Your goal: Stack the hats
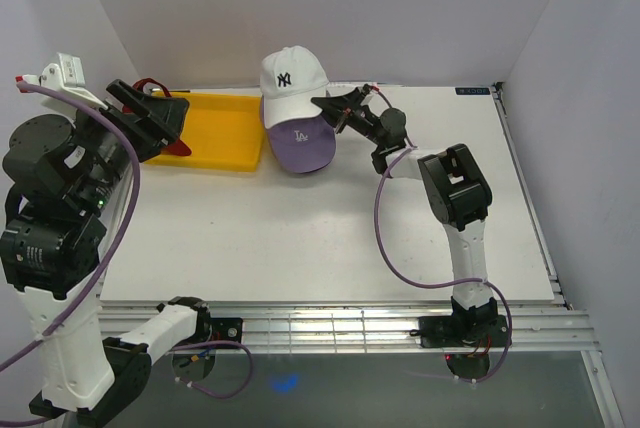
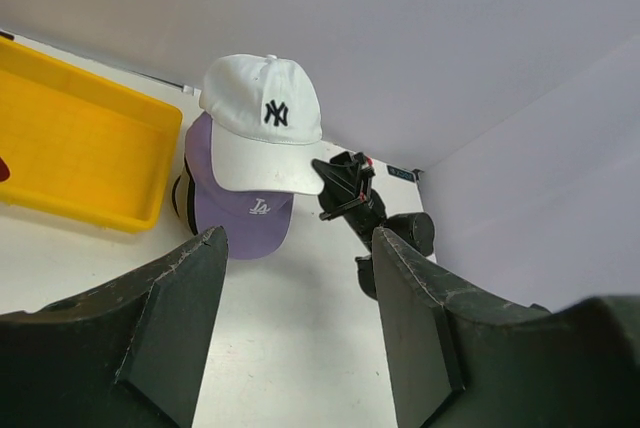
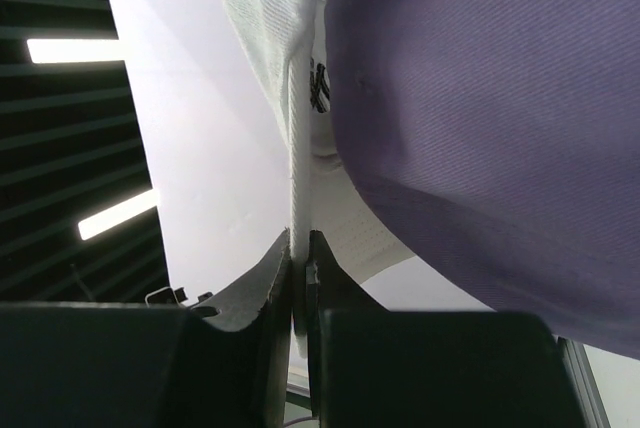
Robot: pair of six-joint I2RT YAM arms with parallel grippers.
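Observation:
The white NY hat [image 1: 293,73] sits on top of the lavender LA hat [image 1: 300,144] at the back of the table. My right gripper [image 1: 331,108] is shut on the white hat's brim [image 3: 297,148], which runs as a thin edge between the fingers [image 3: 272,278]. The lavender hat [image 3: 480,98] fills the right part of the right wrist view. From the left wrist, the white hat [image 2: 262,113] covers the lavender one [image 2: 243,216], and a dark edge of another hat [image 2: 179,198] peeks out underneath. My left gripper [image 2: 298,238] hangs open and empty above the yellow tray [image 1: 225,133]. A red hat [image 1: 181,148] shows partly behind it.
The yellow tray [image 2: 80,148] lies at the back left, beside the hat stack. White walls close in the back and both sides. The right arm [image 1: 455,188] reaches across the right half of the table [image 1: 300,238].

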